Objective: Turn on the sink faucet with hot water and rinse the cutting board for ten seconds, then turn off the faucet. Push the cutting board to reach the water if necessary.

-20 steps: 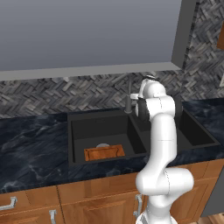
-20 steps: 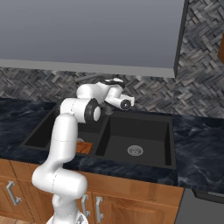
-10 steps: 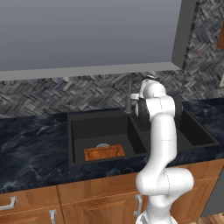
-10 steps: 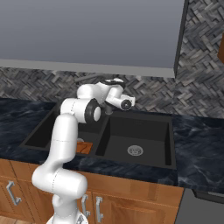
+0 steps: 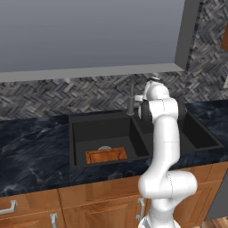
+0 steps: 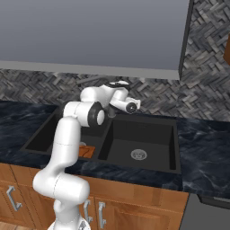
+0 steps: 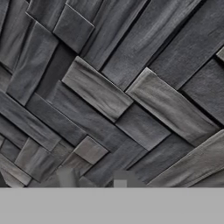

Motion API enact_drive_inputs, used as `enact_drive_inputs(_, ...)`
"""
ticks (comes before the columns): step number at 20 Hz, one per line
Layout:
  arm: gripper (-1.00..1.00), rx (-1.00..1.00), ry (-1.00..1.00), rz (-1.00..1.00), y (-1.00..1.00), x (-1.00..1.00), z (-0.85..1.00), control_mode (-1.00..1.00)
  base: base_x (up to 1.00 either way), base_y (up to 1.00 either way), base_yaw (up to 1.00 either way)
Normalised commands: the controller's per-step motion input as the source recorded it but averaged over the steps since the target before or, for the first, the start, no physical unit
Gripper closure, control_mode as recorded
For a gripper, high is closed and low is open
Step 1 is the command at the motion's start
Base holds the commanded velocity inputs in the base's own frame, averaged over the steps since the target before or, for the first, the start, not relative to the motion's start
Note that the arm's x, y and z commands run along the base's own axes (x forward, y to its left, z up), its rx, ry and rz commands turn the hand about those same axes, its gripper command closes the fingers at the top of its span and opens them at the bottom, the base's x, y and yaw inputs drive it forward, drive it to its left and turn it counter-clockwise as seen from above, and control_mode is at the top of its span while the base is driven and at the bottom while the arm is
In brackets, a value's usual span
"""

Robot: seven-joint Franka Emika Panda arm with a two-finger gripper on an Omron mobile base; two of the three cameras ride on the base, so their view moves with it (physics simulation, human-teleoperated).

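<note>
The cutting board [image 5: 106, 155] is lying flat in the left basin of the sink [image 5: 79, 129], below and left of the gripper [image 7: 93, 178], which is facing the herringbone backsplash [image 7: 109, 96] beside the faucet [image 5: 131, 99]. Whether its jaws are apart I cannot tell. Only the arm is differing slightly from the earlier frame.

Kitchen: black double sink [image 5: 80, 129], marbled countertop [image 5: 31, 147], wooden cabinets [image 5: 89, 200] (herringbone tile backsplash [image 5: 53, 95])

A grey herringbone tile backsplash [image 5: 53, 95] ran across the middle of the frame, beneath a plain grey recessed window [image 5: 89, 35]. Below lay a dark marbled countertop [image 5: 31, 147], and along the bottom edge stood wooden cabinet fronts [image 5: 93, 202] with silver handles [image 6: 12, 197].
</note>
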Motion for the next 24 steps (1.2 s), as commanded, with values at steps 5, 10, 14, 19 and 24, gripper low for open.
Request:
enact_drive_inputs(5,1.0,0.0,0.0,0.0,-0.43,0.0,0.0,-1.0,0.0,0.0,0.0)
enact_drive_inputs(10,1.0,0.0,0.0,0.0,-0.42,0.0,0.0,-1.0,0.0,0.0,0.0)
enact_drive_inputs(14,1.0,0.0,0.0,0.0,-0.41,0.0,0.0,-1.0,0.0,0.0,0.0)
enact_drive_inputs(19,1.0,0.0,0.0,0.0,-0.42,0.0,0.0,-1.0,0.0,0.0,0.0)
enact_drive_inputs(24,1.0,0.0,0.0,0.0,-0.42,0.0,0.0,-1.0,0.0,0.0,0.0)
